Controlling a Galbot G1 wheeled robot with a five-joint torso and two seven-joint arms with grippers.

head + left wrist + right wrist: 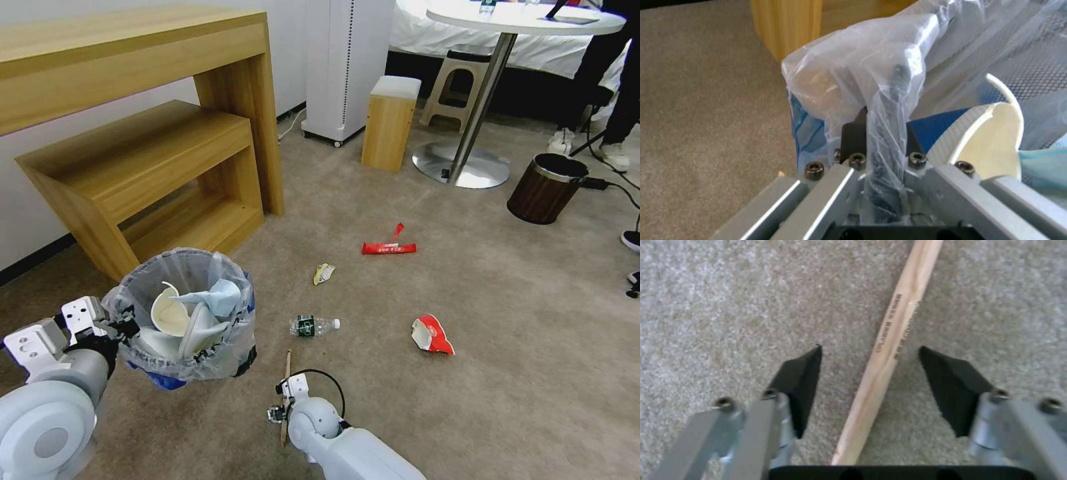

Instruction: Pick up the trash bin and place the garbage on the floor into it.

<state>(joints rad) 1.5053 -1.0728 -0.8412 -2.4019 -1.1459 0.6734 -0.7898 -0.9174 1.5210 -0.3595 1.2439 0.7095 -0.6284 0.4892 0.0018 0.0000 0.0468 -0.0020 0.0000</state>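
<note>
The trash bin (190, 363), round and black with a clear blue-edged bag liner, hangs tilted at the lower left. My left gripper (125, 328) is shut on its rim; in the left wrist view the pads (853, 136) pinch the rim through the liner (871, 66). White slippers (170, 313) and a pale blue mask (217, 297) lie inside. My right gripper (280, 408) is low over the floor (500, 300), open, its fingers (800, 380) on either side of the wooden stick (889, 340). More garbage lies on the carpet: a green-label bottle (313, 325) and red wrappers (389, 247).
A red-white crushed cup (432, 335) and a small yellow wrapper (323, 273) lie on the carpet. A wooden desk (133, 100) stands at the left. Farther back are a wood stool (390, 120), a round table's base (460, 167) and a brown wood-grain bin (545, 188).
</note>
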